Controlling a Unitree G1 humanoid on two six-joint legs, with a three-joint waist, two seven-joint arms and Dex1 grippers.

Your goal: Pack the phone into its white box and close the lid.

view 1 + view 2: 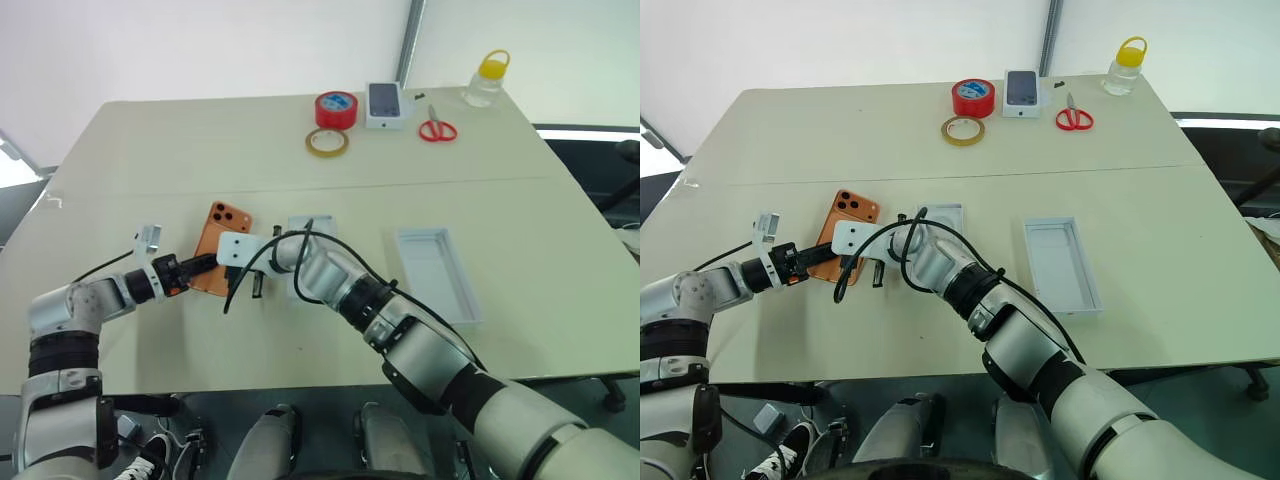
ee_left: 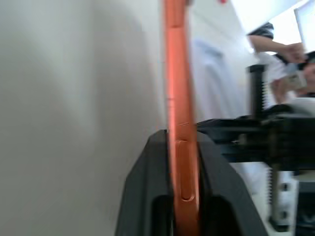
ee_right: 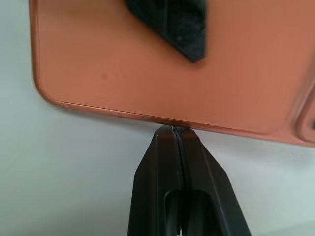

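Orange phone (image 1: 839,232) has bare table (image 1: 780,150) toward 9 o'clock; long axis 12-to-6, cameras at 12. Left hand (image 1: 806,259) clamps its edge; right hand (image 3: 175,132), fingers together, touches the rim.

Near-left of the beige table (image 1: 150,150): flat orange smartphone (image 1: 222,232) pinched edge-on by the left gripper (image 2: 183,162), with the right gripper (image 3: 175,132), fingers pressed together, touching its long edge, so both arms crowd that spot and screen the shallow white box (image 1: 952,214) just right of it. Wider white cardboard lid tray (image 1: 438,274) lies well apart to the right, open tabletop around it. Far edge holds a red tape roll (image 1: 336,108), tan tape ring (image 1: 327,142), small white phone-printed box (image 1: 385,104), red scissors (image 1: 437,129) and yellow-capped bottle (image 1: 486,80); the middle band is bare.
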